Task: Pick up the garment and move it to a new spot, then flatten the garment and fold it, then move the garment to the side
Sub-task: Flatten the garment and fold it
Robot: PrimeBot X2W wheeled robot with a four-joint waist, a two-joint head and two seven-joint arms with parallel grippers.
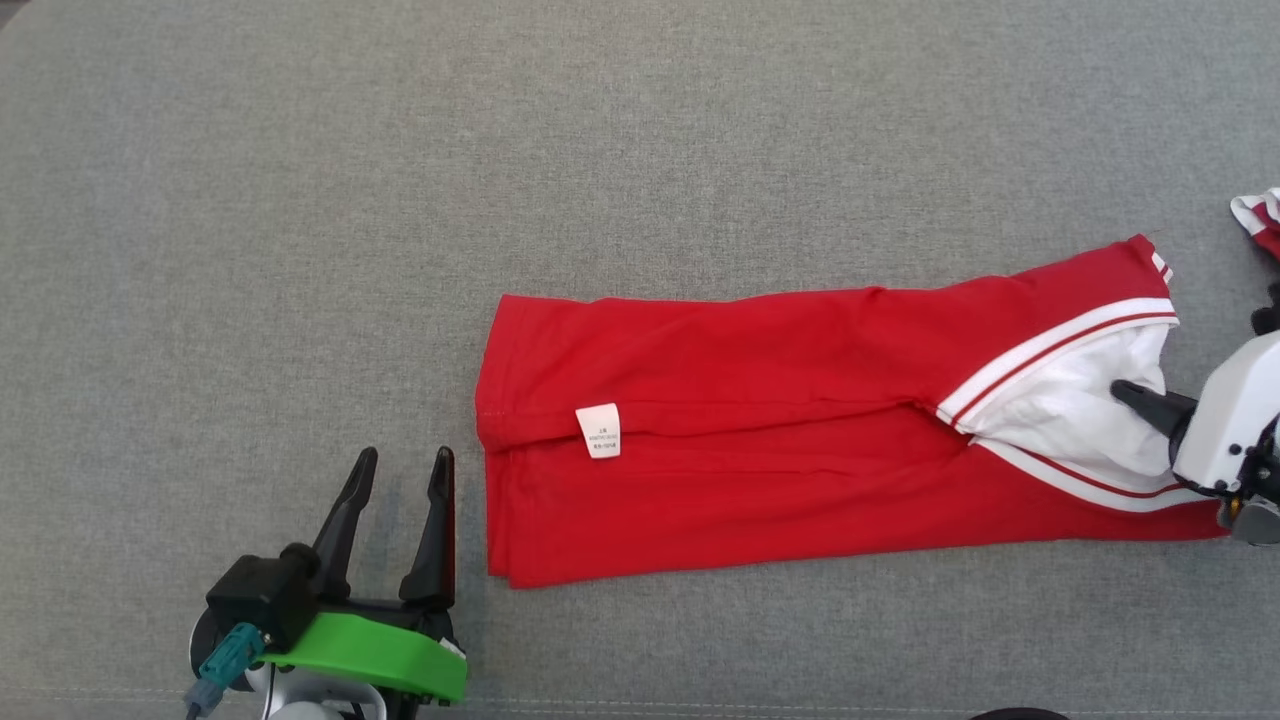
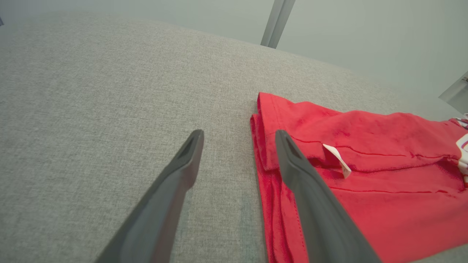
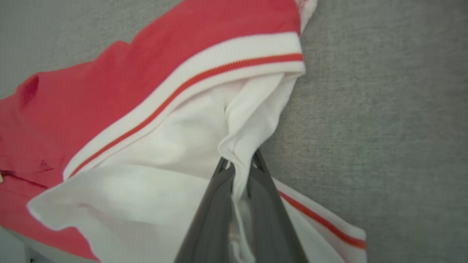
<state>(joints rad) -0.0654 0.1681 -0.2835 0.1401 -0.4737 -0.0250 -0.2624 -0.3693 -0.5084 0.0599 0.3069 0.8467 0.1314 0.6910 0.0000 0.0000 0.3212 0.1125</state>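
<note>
The garment (image 1: pixel 760 430) is red with white, red-striped trim and lies folded lengthwise across the grey surface, a small white label (image 1: pixel 598 430) on its left part. My right gripper (image 3: pixel 239 164) is shut on a ridge of the garment's white fabric (image 3: pixel 234 138) at its right end; in the head view the right gripper (image 1: pixel 1125 390) comes in from the right edge. Just left of the garment's (image 2: pixel 365 175) left hem stands my left gripper (image 1: pixel 400 465), open and holding nothing; its right finger (image 2: pixel 292 160) overlaps the hem in the left wrist view.
The grey fabric surface (image 1: pixel 400 200) stretches wide behind and left of the garment. A scrap of red and white cloth (image 1: pixel 1262 215) shows at the right edge. A seam of the surface (image 1: pixel 700 708) runs along the bottom.
</note>
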